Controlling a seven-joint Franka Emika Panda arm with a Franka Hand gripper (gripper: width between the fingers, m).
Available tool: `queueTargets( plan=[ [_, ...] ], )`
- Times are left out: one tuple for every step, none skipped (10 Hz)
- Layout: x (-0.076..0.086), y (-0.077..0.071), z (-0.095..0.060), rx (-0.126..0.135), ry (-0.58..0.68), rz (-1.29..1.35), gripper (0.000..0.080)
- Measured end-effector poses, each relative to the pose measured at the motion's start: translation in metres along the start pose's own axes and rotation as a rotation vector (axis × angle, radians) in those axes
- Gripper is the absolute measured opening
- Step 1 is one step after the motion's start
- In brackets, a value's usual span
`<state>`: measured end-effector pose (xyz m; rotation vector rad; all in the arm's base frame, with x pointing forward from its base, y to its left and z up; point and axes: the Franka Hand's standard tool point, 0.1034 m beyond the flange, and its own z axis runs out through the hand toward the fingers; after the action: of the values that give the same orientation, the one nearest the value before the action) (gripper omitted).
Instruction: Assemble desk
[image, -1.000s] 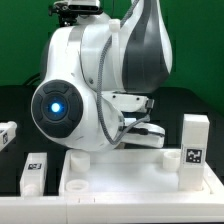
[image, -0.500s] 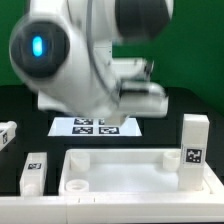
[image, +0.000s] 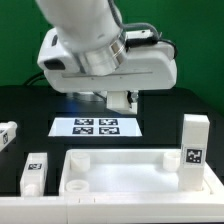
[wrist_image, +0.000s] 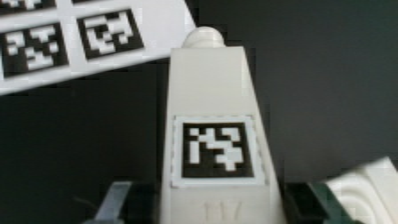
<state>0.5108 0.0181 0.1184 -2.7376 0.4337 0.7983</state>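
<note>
My claw is closed partway and clamped on one desk leg. Its tagged face is toward my wrist camera and its narrower tip points away, above the black table near the marker board. I judge the job barely begun. The tabletop lies rim-up at the front, and the corner socket at the exterior view's left is bare. A second leg stands upright at the tabletop's right end; I cannot tell whether it is seated in a socket. Two more sit loose: a third leg just beside the tabletop's left edge, and a fourth leg farther left at the frame edge. There is open room above the tabletop's middle. The raised rim and the upright leg are the edges I should steer clear of.
</note>
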Motion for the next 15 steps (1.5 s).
queueTargets(
  plan=[
    [0.001,-0.001,-0.031,0.012,0.058,-0.069,0.0284],
    [0.011,-0.004,-0.062,0.020,0.143,-0.115,0.0284],
    [0.016,-0.010,-0.075,0.021,0.182,-0.145,0.0284],
    [0.027,-0.013,-0.081,0.020,0.287,-0.145,0.0284],
    [0.026,-0.011,-0.079,0.015,0.377,-0.141,0.0284],
    [0.027,-0.009,-0.080,0.011,0.450,-0.138,0.0284],
    [0.034,-0.007,-0.085,-0.004,0.537,-0.163,0.0284],
    [0.049,-0.001,-0.098,-0.031,0.612,-0.226,0.0284],
    [0.061,-0.002,-0.115,-0.041,0.686,-0.241,0.0284],
    [0.068,-0.006,-0.128,-0.061,0.818,-0.258,0.0284],
    [0.067,0.000,-0.121,-0.068,0.881,-0.249,0.0284],
    [0.069,0.004,-0.120,-0.084,0.937,-0.245,0.0284],
    [0.074,0.010,-0.123,-0.119,1.011,-0.262,0.0284],
    [0.084,0.022,-0.117,-0.167,1.085,-0.272,0.0284],
    [0.090,0.027,-0.110,-0.164,1.064,-0.262,0.0284]
  ],
)
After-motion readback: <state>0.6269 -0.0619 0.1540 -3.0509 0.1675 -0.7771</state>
